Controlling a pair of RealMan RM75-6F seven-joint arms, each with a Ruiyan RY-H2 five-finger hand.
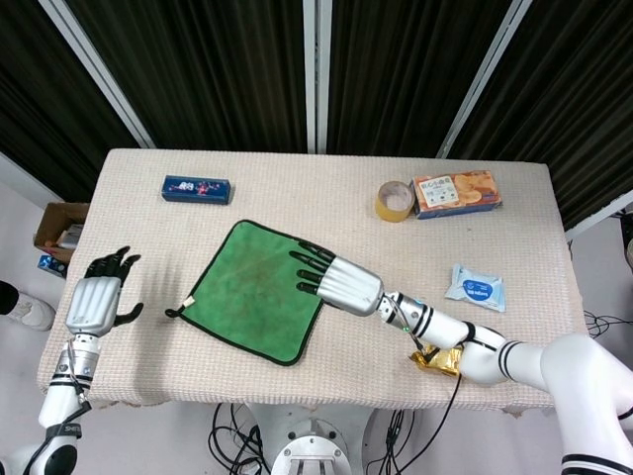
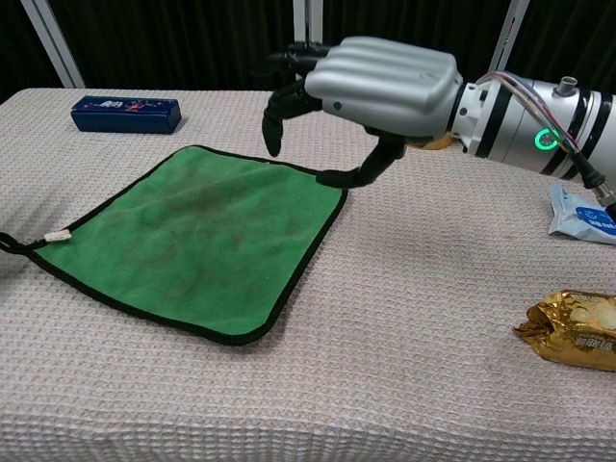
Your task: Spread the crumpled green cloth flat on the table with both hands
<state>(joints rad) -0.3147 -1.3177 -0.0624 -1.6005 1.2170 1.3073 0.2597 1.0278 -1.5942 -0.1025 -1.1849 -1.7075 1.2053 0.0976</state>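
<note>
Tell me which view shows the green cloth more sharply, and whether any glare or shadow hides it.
Head view: the green cloth is sharp and evenly lit, with no glare. Chest view: the cloth is also sharp; the right hand above its far corner carries bright highlights and looks large from closeness; no strong shadow hides the cloth.

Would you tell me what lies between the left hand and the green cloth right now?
Only bare table: in the head view, the left hand sits apart from the green cloth.
</note>
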